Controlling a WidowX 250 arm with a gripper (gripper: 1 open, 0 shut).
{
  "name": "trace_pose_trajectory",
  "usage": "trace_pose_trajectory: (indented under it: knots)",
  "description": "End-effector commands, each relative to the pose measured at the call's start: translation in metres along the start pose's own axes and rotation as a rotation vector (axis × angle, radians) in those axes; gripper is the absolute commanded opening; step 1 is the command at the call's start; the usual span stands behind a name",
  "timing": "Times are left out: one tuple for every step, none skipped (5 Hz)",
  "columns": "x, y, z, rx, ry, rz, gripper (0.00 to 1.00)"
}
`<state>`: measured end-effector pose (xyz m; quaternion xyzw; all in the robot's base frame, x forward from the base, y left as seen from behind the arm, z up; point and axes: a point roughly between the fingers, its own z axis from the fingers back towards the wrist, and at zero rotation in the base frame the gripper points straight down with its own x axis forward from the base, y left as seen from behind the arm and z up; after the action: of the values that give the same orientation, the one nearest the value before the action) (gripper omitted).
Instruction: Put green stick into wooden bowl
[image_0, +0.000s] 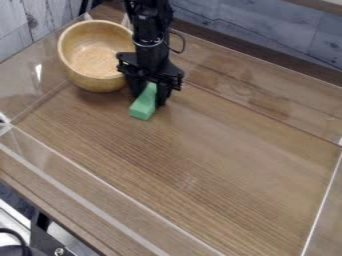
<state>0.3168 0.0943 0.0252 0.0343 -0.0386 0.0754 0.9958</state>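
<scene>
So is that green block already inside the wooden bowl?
No, the green stick lies on the table beside the wooden bowl, whose hollow holds nothing, with the tool down over the stick's upper end.
</scene>
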Motion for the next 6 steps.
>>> trace_pose_trajectory:
  knots:
    - [0.005,0.005,0.015,-0.003,-0.029,0.017,0.00]
    - [0.005,0.007,0.022,-0.010,-0.019,0.026,0.00]
    - [0.004,0.009,0.027,-0.016,-0.011,0.033,0.00]
    - [0.004,0.011,0.033,-0.022,-0.007,0.040,0.00]
    - [0.005,0.013,0.041,-0.029,-0.006,0.048,0.00]
    - [0.006,0.016,0.051,-0.036,-0.012,0.058,0.00]
